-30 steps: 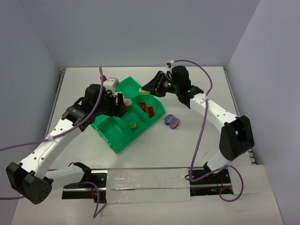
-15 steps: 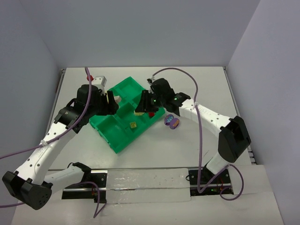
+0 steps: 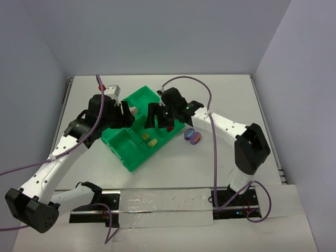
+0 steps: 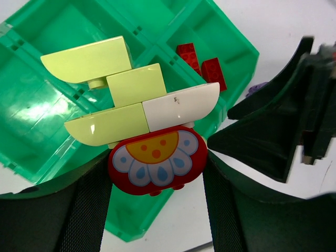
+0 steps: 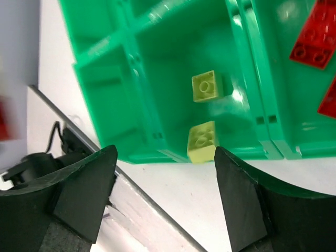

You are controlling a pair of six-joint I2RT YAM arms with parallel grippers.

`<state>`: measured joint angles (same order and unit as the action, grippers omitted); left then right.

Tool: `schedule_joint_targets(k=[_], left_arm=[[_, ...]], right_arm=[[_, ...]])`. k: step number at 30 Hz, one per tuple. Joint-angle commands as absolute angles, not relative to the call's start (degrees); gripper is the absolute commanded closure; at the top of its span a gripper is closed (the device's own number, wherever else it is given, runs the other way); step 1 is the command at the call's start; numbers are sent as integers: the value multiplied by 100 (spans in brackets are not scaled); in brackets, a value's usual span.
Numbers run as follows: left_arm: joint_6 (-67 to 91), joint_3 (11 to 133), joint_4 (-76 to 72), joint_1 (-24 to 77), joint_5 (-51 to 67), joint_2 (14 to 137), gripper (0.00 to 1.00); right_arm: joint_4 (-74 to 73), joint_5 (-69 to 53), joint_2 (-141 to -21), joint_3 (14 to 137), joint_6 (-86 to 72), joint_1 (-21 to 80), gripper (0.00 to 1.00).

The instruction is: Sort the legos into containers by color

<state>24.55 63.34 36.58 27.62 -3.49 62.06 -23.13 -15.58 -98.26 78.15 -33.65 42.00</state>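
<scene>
The bright green tray (image 3: 125,146) lies slanted at mid-table. My left gripper (image 3: 130,112) hovers over its left side, shut on a cluster of legos (image 4: 137,105): pale yellow-green and white pieces stacked on a red flower-printed piece (image 4: 156,160), which sits between the fingers. My right gripper (image 3: 154,116) hangs open over a middle compartment with nothing between its fingers (image 5: 88,191). Below it lie two yellow-green bricks, one (image 5: 210,86) flat on the floor and the other (image 5: 202,138) tilted by the compartment's wall. Red bricks (image 5: 315,37) fill the neighbouring compartment. Purple legos (image 3: 192,137) lie on the table right of the tray.
My right gripper's black fingers (image 4: 273,139) show close beside the left gripper's cluster. A metal rail (image 3: 157,202) carrying the arm bases runs along the near edge. Purple cables (image 3: 220,126) loop over both arms. Grey walls close in the table.
My right gripper came from the tray's far corner down over the middle compartment and opened; a second yellow-green brick now sits in that compartment. The left gripper keeps its hold, shifted slightly left.
</scene>
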Motion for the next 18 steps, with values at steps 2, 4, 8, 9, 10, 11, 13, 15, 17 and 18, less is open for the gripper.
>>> schedule_joint_targets(k=[2, 4, 8, 9, 10, 11, 13, 15, 17, 18], left_arm=[[2304, 5961, 2732, 2725, 260, 6228, 100], [2163, 5986, 2672, 2725, 603, 6327, 100], [1769, 5997, 2433, 2728, 1254, 6424, 100], [1667, 5959, 2327, 2732, 1499, 6425, 100], [1600, 5942, 2207, 2733, 1703, 6406, 100], [1551, 5837, 2003, 2749, 1914, 6351, 100], [1466, 5580, 1579, 2787, 2289, 6214, 100], [1401, 5544, 1489, 2814, 2402, 6180, 100], [1315, 5520, 1389, 2858, 2610, 6225, 100], [1251, 5527, 1381, 2886, 2610, 6283, 100]], right_arm=[[-2618, -1328, -9657, 8463, -3078, 4161, 19], [-2610, -1336, -9424, 8443, -3107, 4017, 21], [-2132, -2576, -8977, 7975, -3429, 3238, 21], [-1980, -2813, -8874, 7842, -3535, 3052, 21], [-1909, -3008, -8797, 7766, -3585, 2964, 21], [-1919, -3138, -8733, 7756, -3586, 2869, 20], [-2004, -3244, -8603, 7840, -3569, 2721, 19], [-2012, -3291, -8530, 7885, -3579, 2652, 19], [-1986, -3368, -8446, 7939, -3631, 2592, 18], [-1971, -3396, -8439, 7989, -3660, 2578, 18]])
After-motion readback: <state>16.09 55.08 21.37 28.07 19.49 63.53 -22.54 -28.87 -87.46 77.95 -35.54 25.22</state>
